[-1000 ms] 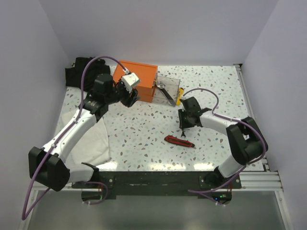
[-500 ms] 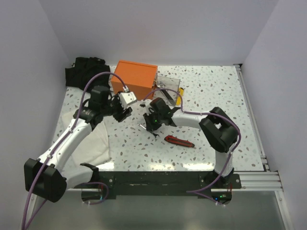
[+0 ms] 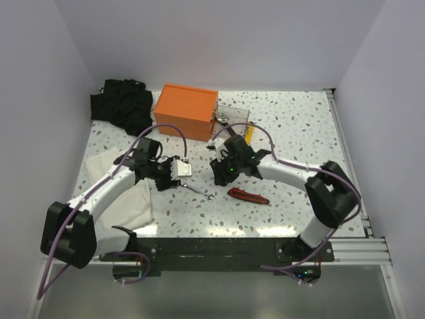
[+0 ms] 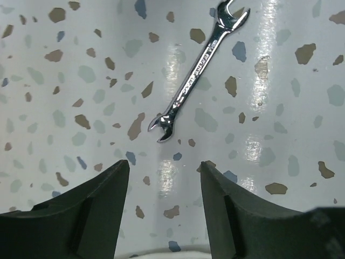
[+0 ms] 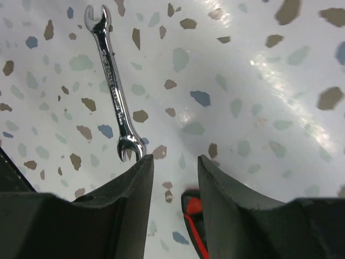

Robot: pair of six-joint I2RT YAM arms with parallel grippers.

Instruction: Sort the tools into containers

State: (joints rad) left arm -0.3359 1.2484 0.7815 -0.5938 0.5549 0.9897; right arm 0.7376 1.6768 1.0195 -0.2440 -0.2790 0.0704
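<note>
1. This is looking like a robotics lab test cell, not a home or a shop.
2. Plain pale walls (image 3: 219, 40) are boxing in a speckled counter (image 3: 292, 126) on three sides: beyond the left pincer (image 4: 164, 164) and the right pincer (image 5: 175, 159), and out to either flank of them.
3. The left arm (image 3: 106, 189) and the right arm (image 3: 292, 171), both white and black, are standing bolted to a dark plate (image 3: 219, 249) at the near edge, behind both pincers.
4. A bare aluminium rail (image 3: 337, 123) is running along the counter's edge, out to the right of the right pincer.
5. Purple cables (image 3: 165, 125) are looping loose just behind the left pincer.
</note>
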